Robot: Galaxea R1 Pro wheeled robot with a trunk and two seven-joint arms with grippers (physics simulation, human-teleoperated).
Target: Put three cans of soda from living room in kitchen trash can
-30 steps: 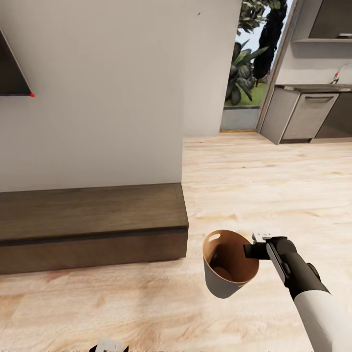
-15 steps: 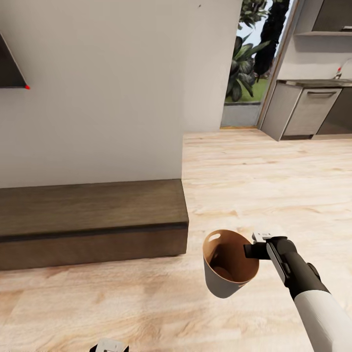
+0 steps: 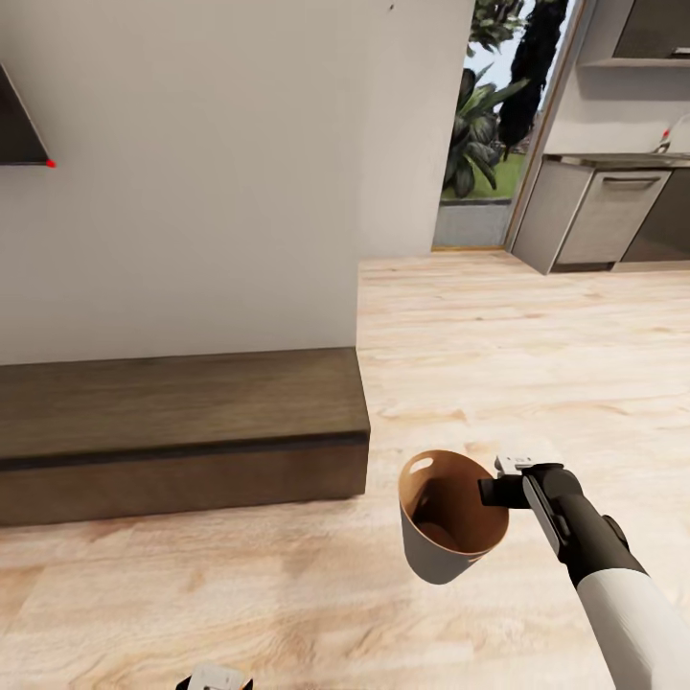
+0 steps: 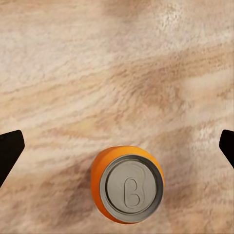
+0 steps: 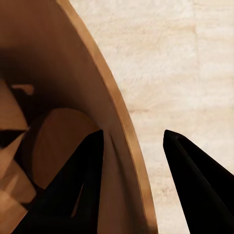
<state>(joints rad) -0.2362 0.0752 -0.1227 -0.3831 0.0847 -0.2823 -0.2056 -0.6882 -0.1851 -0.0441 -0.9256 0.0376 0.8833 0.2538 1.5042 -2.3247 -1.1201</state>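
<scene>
Head view: light wood plank floor [image 3: 537, 364], white wall [image 3: 211, 172] with a low dark wood bench [image 3: 182, 431] at its foot; doorway beyond onto grey kitchen cabinets [image 3: 594, 216] and outdoor plants [image 3: 484, 125]
Right claw [image 3: 492, 492]: closed on the rim of the tash can [image 3: 436, 556], one finger inside the wall, one outside; confirmed in the right wrist view, right claw [image 5: 132, 141] straddling the copper-brown wall [image 5: 109, 102]
Tash can: carried clear of the floor, tilted, pale grey outside, glossy brown inside; contents cannot be told
Left claw [image 4: 117, 141]: fingers wide apart at the edges of the left wrist view, gripping nothing
Can of soda [image 4: 127, 184]: orange, silver-grey top, upright on the plank floor, between the left claw's spread fingers, touching neither
Left arm: only a small white part [image 3: 216, 678] seen at the lower edge of the head view
</scene>
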